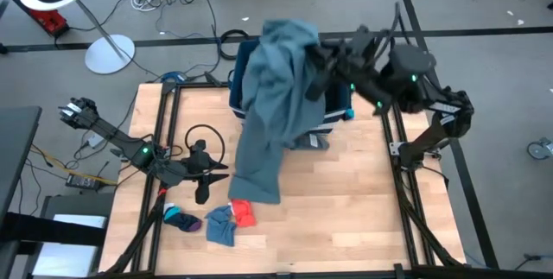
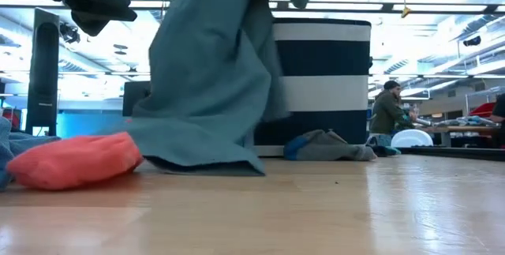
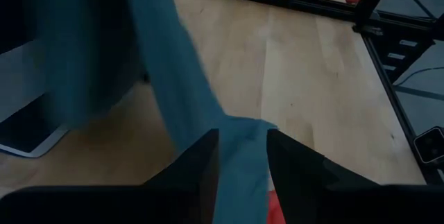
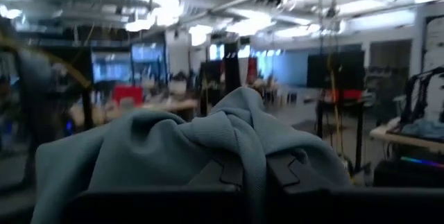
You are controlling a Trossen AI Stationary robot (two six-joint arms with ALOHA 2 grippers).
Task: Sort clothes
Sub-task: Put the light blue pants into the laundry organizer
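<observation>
A large teal-grey garment (image 1: 276,98) hangs from my right gripper (image 1: 318,61), which is shut on it high above the navy, white-striped bin (image 2: 323,81). The garment drapes down in front of the bin. My left gripper (image 1: 216,173) stands open just left of the garment's lower end; in the left wrist view that end (image 3: 239,158) shows between and beyond its fingers, and I cannot tell whether they touch it. A red piece (image 1: 244,213), a blue piece (image 1: 219,225) and a dark piece (image 1: 183,221) lie on the table near its front left. My right gripper pinches a bunched fold at the garment's upper part (image 4: 243,130) between its two fingers, several layers gathered over the fingers (image 4: 291,172). The fingers reach in about level from the table's right. The garment hangs slack below them, its lower end (image 1: 259,188) resting on the table.
A grey garment (image 1: 311,141) lies on the table against the bin's near side. Bare wood (image 1: 363,201) stretches across the near right half of the table. Black frame rails (image 1: 406,193) run along both table sides. People sit at desks in the room behind (image 2: 388,109).
</observation>
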